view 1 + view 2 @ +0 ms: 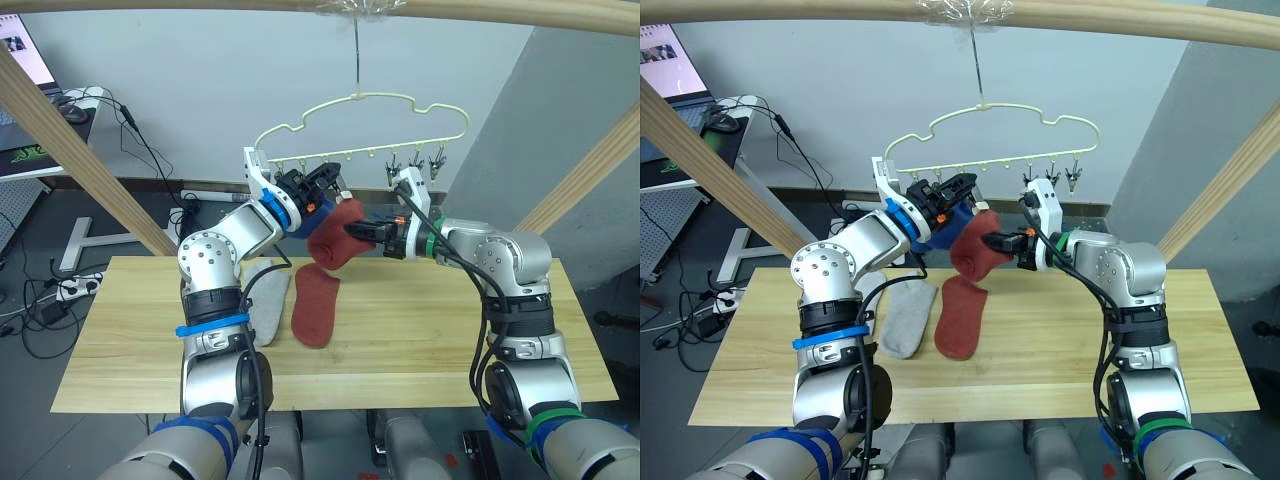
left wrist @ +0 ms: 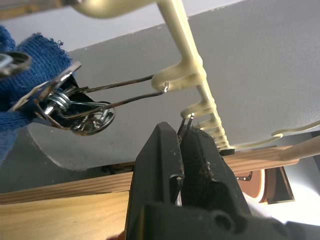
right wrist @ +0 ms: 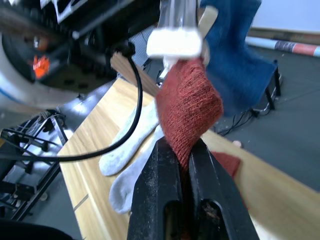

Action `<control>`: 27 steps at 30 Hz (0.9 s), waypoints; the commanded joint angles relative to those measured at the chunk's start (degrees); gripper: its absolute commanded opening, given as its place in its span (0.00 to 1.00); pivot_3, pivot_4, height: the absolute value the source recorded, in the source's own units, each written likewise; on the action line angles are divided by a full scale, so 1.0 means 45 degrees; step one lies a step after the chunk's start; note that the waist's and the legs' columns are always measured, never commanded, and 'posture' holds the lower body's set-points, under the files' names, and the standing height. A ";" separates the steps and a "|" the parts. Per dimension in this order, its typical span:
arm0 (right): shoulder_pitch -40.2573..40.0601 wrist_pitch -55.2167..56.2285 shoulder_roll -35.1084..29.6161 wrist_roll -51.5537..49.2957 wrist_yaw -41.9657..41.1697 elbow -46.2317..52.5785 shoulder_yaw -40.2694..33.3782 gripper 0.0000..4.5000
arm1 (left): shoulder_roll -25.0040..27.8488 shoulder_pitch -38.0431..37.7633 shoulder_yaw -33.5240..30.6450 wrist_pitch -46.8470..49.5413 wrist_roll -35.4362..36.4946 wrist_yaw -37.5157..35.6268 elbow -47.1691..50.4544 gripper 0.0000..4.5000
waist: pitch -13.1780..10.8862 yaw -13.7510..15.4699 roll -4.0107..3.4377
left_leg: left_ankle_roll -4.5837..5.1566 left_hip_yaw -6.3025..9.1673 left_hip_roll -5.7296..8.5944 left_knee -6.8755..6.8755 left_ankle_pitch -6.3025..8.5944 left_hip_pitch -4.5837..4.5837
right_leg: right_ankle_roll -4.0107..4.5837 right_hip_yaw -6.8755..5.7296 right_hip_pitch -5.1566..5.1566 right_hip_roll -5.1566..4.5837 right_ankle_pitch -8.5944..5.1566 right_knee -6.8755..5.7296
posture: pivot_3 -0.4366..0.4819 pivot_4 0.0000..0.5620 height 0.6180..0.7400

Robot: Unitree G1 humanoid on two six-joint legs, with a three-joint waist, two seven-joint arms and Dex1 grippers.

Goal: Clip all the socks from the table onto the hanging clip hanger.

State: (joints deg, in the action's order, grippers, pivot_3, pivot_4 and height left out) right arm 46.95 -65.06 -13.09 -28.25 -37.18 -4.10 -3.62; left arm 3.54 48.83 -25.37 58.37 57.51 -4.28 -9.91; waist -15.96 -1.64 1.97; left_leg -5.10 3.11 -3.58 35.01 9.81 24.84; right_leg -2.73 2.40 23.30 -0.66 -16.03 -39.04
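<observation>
Wood-plank table (image 1: 420, 340) below me carries a grey sock (image 1: 268, 300) and a rust red sock (image 1: 316, 305) side by side. My right gripper (image 1: 352, 230) pinches a second red sock (image 1: 335, 238) in the air under the clip hanger (image 1: 370, 125); my left gripper (image 1: 330, 180) is squeezed on a clip (image 2: 186, 121) beside a hanging blue sock (image 3: 237, 55)

A light plank table (image 1: 420, 340) carries a rust red sock (image 1: 316, 307) lying flat, with light grey socks (image 1: 265, 296) just beside it.
</observation>
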 commanded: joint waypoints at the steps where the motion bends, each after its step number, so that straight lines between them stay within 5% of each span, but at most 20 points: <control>1: 0.0403 0.0378 -0.0122 -0.0267 -0.0103 -0.0098 -0.0052 0.00 | -0.0064 -0.0051 0.0161 0.0039 0.0390 0.0048 0.0662 0.00 | 0.0000 0.0006 0.0000 | 0.0000 -0.0001 0.0000 0.0000 0.0000 0.0000 | 0.0000 0.0001 0.0000 -0.0001 0.0000 0.0002 | 0.53 0.37 1.00; 26: 0.1352 0.0213 -0.0191 -0.0953 -0.0155 -0.0120 -0.0026 0.00 | 0.0088 -0.0414 0.0908 -0.0566 -0.0167 -0.0137 0.0753 0.00 | 0.0000 0.0021 0.0000 | 0.0000 -0.0001 0.0000 -0.0002 0.0000 0.0001 | 0.0000 0.0000 0.0001 0.0000 0.0000 0.0002 | 0.52 0.37 1.00; 27: 0.1362 0.0210 -0.0192 -0.0961 -0.0152 -0.0120 -0.0027 0.00 | 0.0096 -0.0418 0.0924 -0.0606 -0.0199 -0.0127 0.0738 0.08 | 0.0000 0.0021 0.0000 | 0.0000 0.0000 -0.0001 -0.0002 0.0000 0.0001 | 0.0000 -0.0001 0.0002 0.0000 0.0000 0.0001 | 0.52 0.37 1.00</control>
State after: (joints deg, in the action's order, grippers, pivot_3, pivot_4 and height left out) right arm 50.77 -64.51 -13.56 -30.61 -37.36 -7.21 -3.12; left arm 3.81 47.10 -22.43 55.94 57.10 -4.41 -8.50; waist -15.96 -1.55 1.96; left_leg -5.10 3.11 -3.58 35.00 9.81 24.84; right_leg -2.73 2.40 23.31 -0.66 -16.03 -39.04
